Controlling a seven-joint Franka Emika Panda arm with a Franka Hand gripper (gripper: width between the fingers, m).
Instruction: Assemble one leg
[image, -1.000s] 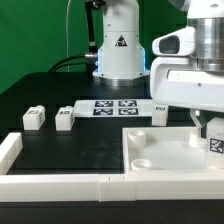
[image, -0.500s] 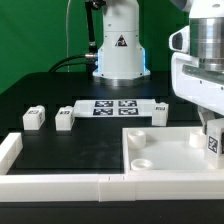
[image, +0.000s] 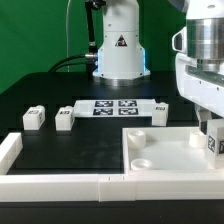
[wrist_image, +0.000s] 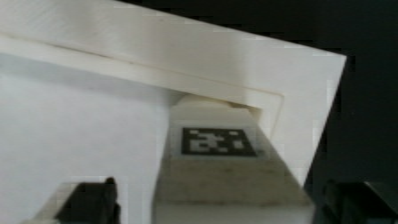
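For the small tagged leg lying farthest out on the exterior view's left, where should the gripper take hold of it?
Grip the leg across its two long flat sides, coming straight down from above. It lies flat on the black table, clear of its neighbor leg, with nothing overhead. The gripper is now far off, over the panel.

a robotics lab: green backdrop (image: 30, 40), black table (image: 60, 150), marker board (image: 118, 107).

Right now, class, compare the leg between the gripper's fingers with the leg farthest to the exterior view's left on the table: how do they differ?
The first leg sits loose between the fingers of the gripper, over the white panel; the far-left leg lies alone on the black table. The first leg stands upright, the far-left leg lies low. Both are small white blocks with a black-and-white tag.
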